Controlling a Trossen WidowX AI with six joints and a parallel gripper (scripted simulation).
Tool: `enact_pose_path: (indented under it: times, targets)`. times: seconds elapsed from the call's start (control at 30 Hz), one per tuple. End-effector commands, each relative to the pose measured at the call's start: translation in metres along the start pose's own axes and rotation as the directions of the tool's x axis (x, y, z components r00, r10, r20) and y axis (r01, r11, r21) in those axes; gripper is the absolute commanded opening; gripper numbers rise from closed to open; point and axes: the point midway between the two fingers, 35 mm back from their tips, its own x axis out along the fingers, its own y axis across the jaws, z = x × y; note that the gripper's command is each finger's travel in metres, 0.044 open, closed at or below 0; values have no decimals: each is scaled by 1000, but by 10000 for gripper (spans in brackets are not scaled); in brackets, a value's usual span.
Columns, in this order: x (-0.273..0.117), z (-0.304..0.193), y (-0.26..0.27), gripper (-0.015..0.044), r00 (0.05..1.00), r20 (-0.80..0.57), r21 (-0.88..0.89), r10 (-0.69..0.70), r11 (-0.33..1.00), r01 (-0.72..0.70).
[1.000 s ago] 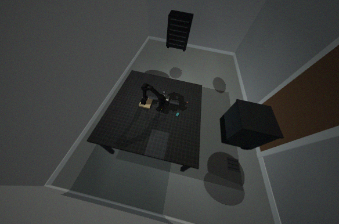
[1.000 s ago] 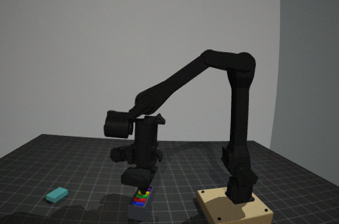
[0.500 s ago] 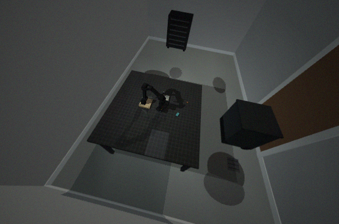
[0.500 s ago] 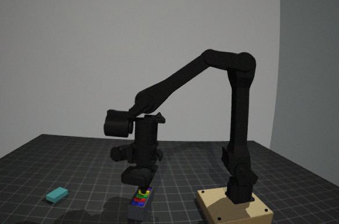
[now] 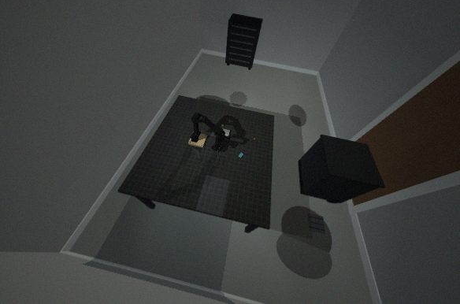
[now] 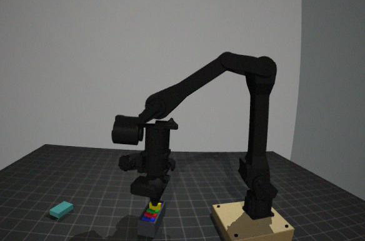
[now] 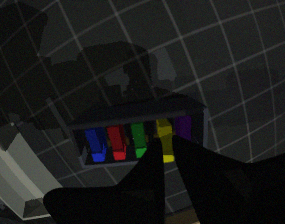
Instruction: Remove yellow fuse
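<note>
My gripper (image 6: 154, 203) (image 7: 165, 142) points down over the fuse block and is shut on the yellow fuse (image 6: 154, 207) (image 7: 165, 146). The yellow fuse stands higher than its neighbours; its lower end is hidden, so I cannot tell if it is clear of the block. The dark fuse block (image 6: 146, 229) (image 7: 133, 119) also holds a blue fuse (image 7: 95, 142), a red fuse (image 7: 116, 140), a green fuse (image 7: 138, 135) and a purple fuse (image 7: 183, 127). The pale tray (image 5: 226, 132) (image 7: 15, 152) is at the left edge of the wrist view, apart from the block.
A teal block (image 5: 241, 154) (image 6: 60, 209) lies on the table, and a small orange thing (image 5: 254, 139) lies farther off. The arm stands on a tan base (image 5: 202, 141) (image 6: 225, 214). The purple fuse is right beside the yellow one, the green on its other side.
</note>
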Motion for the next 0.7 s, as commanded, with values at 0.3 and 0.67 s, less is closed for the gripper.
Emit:
enact_pose_path:
  times: [0.3,0.67]
  targets:
    - [-8,1,0,0,1000,5,-1,3,1000,-3]
    - [-13,1,0,0,1000,4,-2,4,1000,-4]
